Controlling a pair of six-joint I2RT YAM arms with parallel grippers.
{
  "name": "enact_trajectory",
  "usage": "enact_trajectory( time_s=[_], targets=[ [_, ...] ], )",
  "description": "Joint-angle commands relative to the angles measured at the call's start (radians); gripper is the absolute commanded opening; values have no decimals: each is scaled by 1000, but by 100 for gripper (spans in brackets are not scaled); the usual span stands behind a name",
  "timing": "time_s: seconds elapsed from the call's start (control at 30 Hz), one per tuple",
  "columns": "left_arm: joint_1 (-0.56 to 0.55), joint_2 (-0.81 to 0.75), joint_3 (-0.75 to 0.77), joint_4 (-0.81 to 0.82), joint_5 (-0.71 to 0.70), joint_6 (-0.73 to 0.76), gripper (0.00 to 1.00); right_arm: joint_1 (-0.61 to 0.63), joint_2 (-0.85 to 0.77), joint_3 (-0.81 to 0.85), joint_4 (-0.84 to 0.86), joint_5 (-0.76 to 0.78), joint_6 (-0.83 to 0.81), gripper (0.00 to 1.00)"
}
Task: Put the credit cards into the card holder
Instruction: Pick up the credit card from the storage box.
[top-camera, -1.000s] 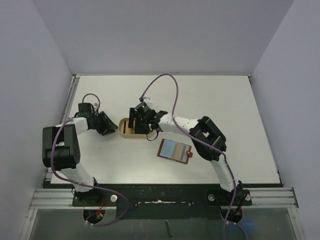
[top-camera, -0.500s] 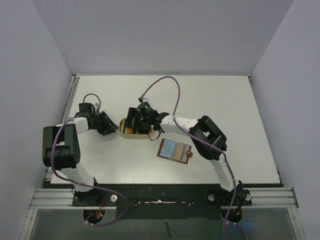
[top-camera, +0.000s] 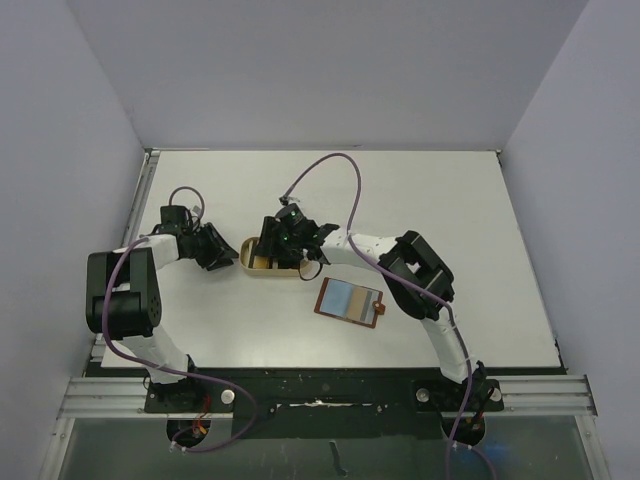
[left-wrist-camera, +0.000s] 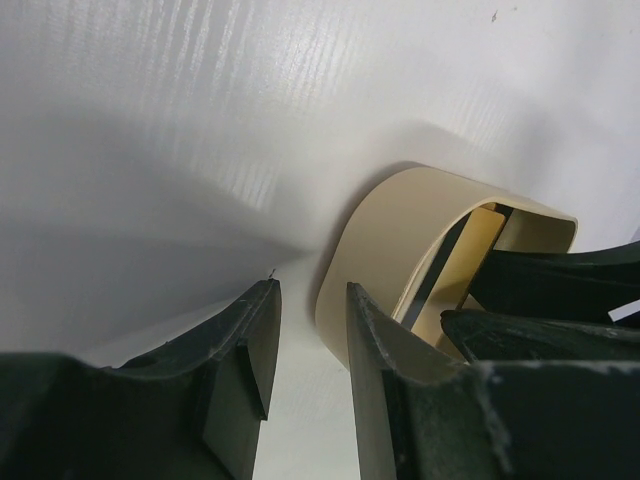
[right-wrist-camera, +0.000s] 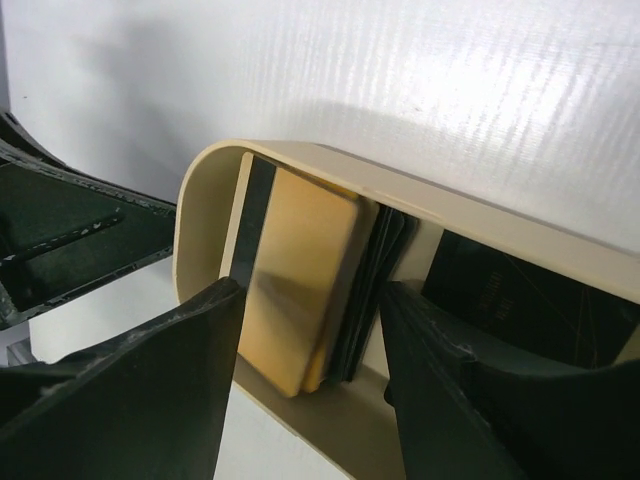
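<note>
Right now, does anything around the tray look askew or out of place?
Nothing spilled or damaged. The credit cards stand on edge in the tan tray, leaning and slightly fanned, gold one in front; one dark card sits apart farther along. The card holder lies open on the table, clear of the tray.

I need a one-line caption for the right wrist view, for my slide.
Right fingers straddle a gold card and dark cards standing on edge in the tan tray.

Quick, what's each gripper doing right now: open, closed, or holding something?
Left gripper: open, holding nothing, beside the tray end.
Right gripper: open, jaws straddling the credit cards standing in the tray, no grip evident.
</note>
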Motion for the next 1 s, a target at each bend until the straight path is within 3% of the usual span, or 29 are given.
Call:
enact_trajectory(
  time_s=[0.0, 0.23, 0.37, 0.97],
  targets=[
    [-13, -8, 29, 30, 40, 6, 31, 6, -24, 91, -118, 77, -11, 55],
    [-13, 2, 35, 23, 32, 9, 31, 6, -18, 110, -216, 154, -33, 42],
    [-11, 3, 38, 17, 30, 11, 31, 4, -21, 102, -202, 153, -48, 32],
    [-10, 3, 33, 9, 7, 8, 31, -17, -79, -21, -61, 112, -45, 9]
  ],
)
